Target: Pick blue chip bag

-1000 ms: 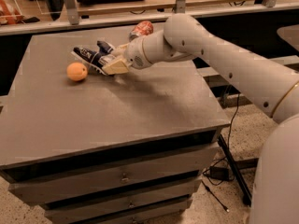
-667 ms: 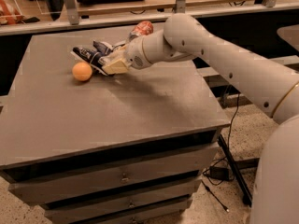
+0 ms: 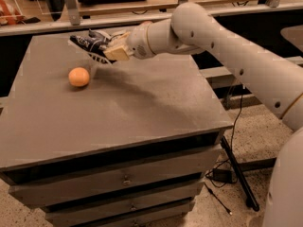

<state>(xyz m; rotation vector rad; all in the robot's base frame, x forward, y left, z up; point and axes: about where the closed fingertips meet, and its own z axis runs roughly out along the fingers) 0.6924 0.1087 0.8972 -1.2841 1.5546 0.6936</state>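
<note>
Near: table point(image 3: 142, 112) w/ drawers; orange ball point(image 3: 79, 77) at left. Beyond, apparently raised just off far-left tabletop: blue chip bag point(image 3: 89, 44), pinched at right edge by gripper point(image 3: 108, 51) w/ fingers clenched on foil. Prob. light, limp, crinkly, slippery; best gripped at a bunched edge.

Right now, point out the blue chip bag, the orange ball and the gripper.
blue chip bag point(image 3: 87, 44): camera view, on its dark crumpled foil.
orange ball point(image 3: 79, 77): camera view, centre of the ball.
gripper point(image 3: 108, 51): camera view, between its fingertips, shut on the bag.
</note>
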